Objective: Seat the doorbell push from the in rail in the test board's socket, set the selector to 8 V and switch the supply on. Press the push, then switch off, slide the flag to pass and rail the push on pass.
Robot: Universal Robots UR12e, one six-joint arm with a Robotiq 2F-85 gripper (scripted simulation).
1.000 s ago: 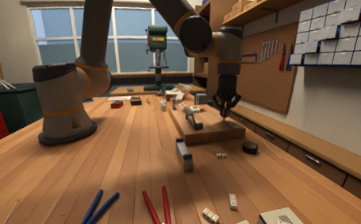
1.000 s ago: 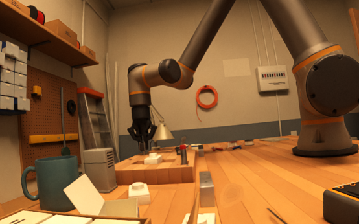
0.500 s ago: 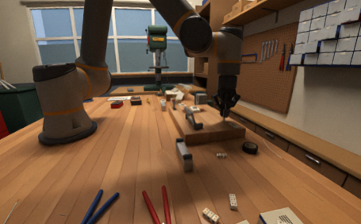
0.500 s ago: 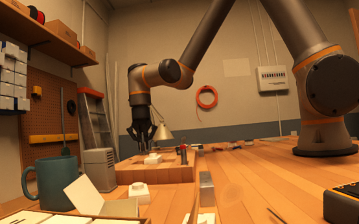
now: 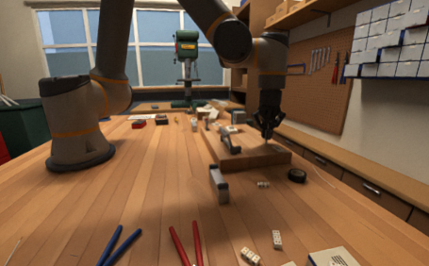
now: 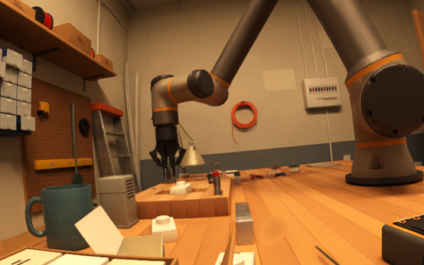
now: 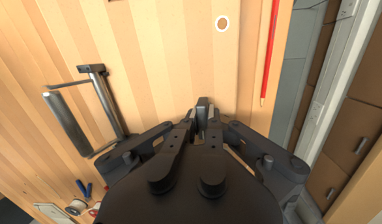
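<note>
My gripper (image 5: 266, 135) (image 6: 168, 174) (image 7: 202, 114) hangs over the right edge of the wooden test board (image 5: 243, 146) (image 6: 185, 195), closed on a small dark upright tab, apparently the board's flag (image 7: 201, 112). A white doorbell push (image 6: 180, 187) sits on the board just beside the gripper. A second white push (image 6: 164, 225) rests on the bench in front of the board. A red-capped upright post (image 6: 216, 183) stands near the board's other side. A dark handle-like fitting (image 5: 229, 140) (image 7: 89, 107) lies on the board's left part.
Behind the board a pegboard wall (image 5: 314, 89) and a drawer run (image 5: 354, 174) close off the bench's far side. A grey metal block (image 5: 219, 183) (image 6: 243, 223), a tape roll (image 5: 297, 175), small terminal blocks (image 5: 276, 238), a red pencil (image 7: 268, 52), a teal mug (image 6: 62, 214) and a grey box (image 6: 118, 199) lie around.
</note>
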